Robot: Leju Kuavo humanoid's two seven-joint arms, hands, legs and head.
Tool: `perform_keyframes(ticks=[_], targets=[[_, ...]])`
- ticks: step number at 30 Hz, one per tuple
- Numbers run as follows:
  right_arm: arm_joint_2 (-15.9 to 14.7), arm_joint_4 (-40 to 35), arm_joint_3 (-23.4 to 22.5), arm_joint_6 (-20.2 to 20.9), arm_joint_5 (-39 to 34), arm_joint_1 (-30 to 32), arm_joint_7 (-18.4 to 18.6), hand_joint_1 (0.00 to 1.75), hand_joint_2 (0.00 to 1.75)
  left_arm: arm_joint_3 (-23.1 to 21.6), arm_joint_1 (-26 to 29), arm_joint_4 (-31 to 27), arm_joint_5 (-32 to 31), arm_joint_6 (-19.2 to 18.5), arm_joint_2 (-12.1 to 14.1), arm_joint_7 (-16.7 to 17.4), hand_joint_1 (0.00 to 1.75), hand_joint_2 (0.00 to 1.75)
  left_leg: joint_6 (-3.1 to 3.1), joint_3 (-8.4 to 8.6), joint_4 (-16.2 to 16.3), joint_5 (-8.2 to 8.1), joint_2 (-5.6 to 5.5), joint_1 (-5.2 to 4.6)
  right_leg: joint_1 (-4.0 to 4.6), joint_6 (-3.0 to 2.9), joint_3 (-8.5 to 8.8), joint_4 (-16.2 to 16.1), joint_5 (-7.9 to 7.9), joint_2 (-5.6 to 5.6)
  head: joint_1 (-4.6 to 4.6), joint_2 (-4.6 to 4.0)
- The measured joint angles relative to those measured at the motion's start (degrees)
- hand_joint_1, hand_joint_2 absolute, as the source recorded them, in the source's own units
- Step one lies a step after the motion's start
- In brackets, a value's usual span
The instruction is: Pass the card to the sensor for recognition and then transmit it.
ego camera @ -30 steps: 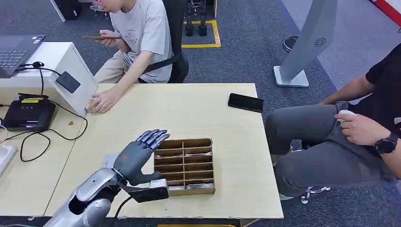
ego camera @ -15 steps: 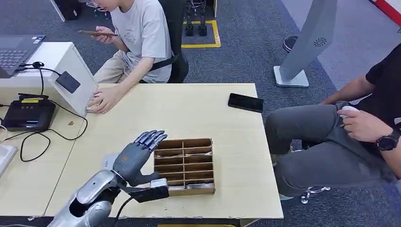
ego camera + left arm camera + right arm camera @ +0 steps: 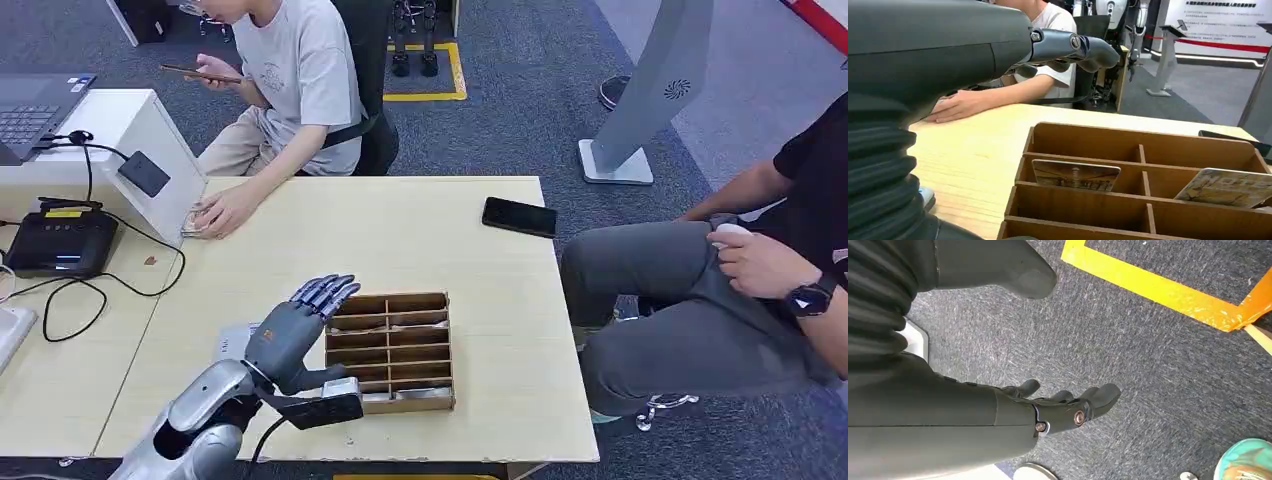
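1. Here, in the head view, the wooden divider tray [image 3: 390, 352] sits on the pale desk [image 3: 420, 240], and it serves as the landmark. The left hand [image 3: 297, 335] hovers at the tray's left edge, fingers stretched out and apart, holding nothing. Cards lie in the tray's slots, too small to read. A black phone [image 3: 519, 216] lies well beyond the tray toward the desk's far right corner. Far to the tray's upper left stand a white box bearing a dark sensor pad [image 3: 144, 173] and a black device [image 3: 60, 243] with cables. A seated person rests a hand [image 3: 218, 214] on the desk near that box; another person sits off the tray's right side.

2. In the left wrist view, the left hand's fingers [image 3: 1083, 47] reach out above the tray [image 3: 1128, 150], touching nothing. A card [image 3: 1076, 175] stands tilted in a middle slot, and a second card [image 3: 1228, 187] leans in the slot beside it.

3. In the right wrist view, the right hand [image 3: 1058, 407] hangs over grey carpet [image 3: 1148, 365] near yellow floor tape [image 3: 1158, 287], fingers loosely spread and empty.
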Motion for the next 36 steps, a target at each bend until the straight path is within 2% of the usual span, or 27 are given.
perform_keyframes(ticks=[36], targets=[[0.09, 0.04, 0.0, -0.17, 0.0, -0.04, 0.28, 0.0, 1.75, 0.04, -0.09, 2.73, -0.55, -0.04, -1.64, 0.74, 0.0, 1.75, 0.0, 0.0, 0.0, 0.0, 0.0, 0.0, 0.0, 0.0, 0.0, 0.0, 0.0, 0.0, 0.0, 0.0]])
